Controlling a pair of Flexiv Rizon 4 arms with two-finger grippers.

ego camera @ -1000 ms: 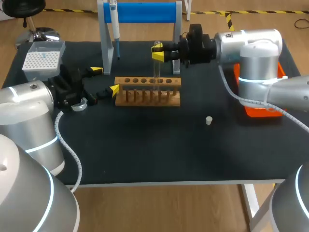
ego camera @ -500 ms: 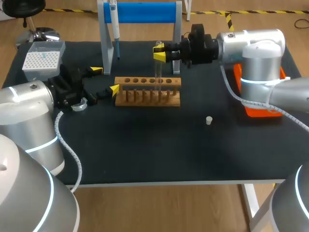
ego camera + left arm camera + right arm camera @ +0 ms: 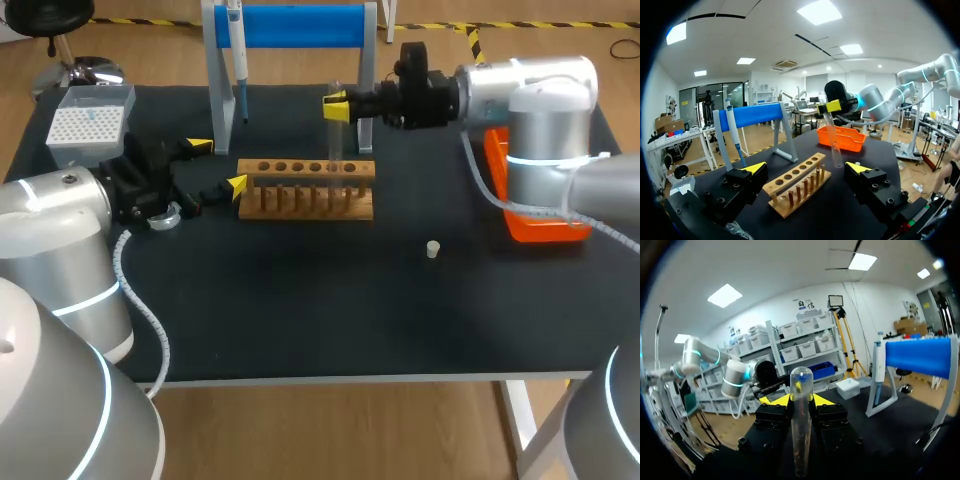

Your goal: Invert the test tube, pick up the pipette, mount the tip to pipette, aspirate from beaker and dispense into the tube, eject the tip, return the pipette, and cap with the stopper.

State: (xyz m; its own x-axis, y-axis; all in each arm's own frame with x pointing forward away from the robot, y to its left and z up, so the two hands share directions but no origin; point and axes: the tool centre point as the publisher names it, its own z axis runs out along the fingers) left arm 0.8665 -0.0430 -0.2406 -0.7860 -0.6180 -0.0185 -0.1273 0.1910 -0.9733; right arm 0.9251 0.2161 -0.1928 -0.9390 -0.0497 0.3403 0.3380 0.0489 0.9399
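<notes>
My right gripper (image 3: 337,104) is shut on a clear test tube (image 3: 334,140), held near its upper part and roughly upright over the right half of the wooden rack (image 3: 306,190). From the left wrist, the tube (image 3: 833,142) hangs slightly tilted below that gripper (image 3: 831,106), beyond the rack (image 3: 797,181). In the right wrist view the tube (image 3: 801,430) sits between the yellow tips (image 3: 801,401). My left gripper (image 3: 216,166) stands open at the rack's left end, nothing in it (image 3: 806,169). The pipette (image 3: 238,55) hangs on the blue stand. A small white stopper (image 3: 432,249) lies on the mat.
A tip box (image 3: 88,124) stands at the back left. An orange tray (image 3: 540,222) sits at the right under my right arm. The blue-barred stand (image 3: 295,25) rises behind the rack.
My right gripper has shifted a little right and back with the tube, its wrist turning, so the tube leans more. The left arm has not moved.
</notes>
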